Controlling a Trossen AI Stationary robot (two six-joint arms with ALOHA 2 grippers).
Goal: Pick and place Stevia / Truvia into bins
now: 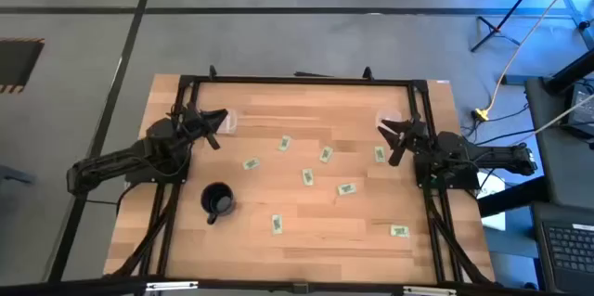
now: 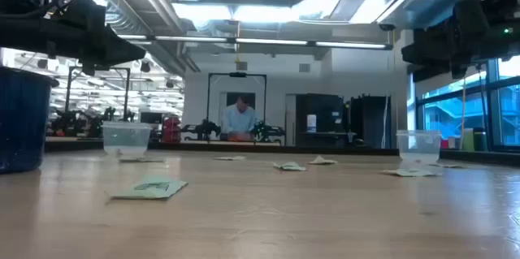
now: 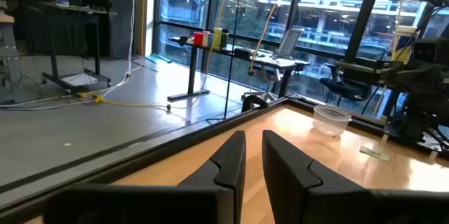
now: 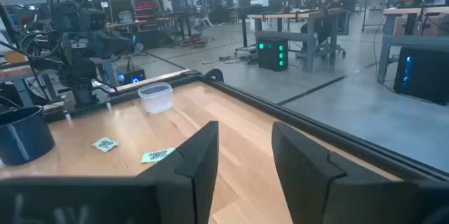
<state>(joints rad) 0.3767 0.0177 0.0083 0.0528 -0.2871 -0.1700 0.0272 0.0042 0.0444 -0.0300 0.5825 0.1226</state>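
left gripper (image 1: pixel 217 127): raised by the left clear cup (image 1: pixel 226 122), fingers slightly apart, empty
right gripper (image 1: pixel 393 138): raised by the right clear cup (image 1: pixel 385 122), fingers apart, empty
stevia sachets (image 1: pixel 307 177): scattered mid-table
black mug (image 1: pixel 218 201): front left

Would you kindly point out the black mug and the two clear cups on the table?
Black mug (image 1: pixel 218 200), high view, its dark inside.
Left cup (image 2: pixel 127 139), low view, its clear wall.
Right cup (image 2: pixel 418 146), low view, its clear wall.
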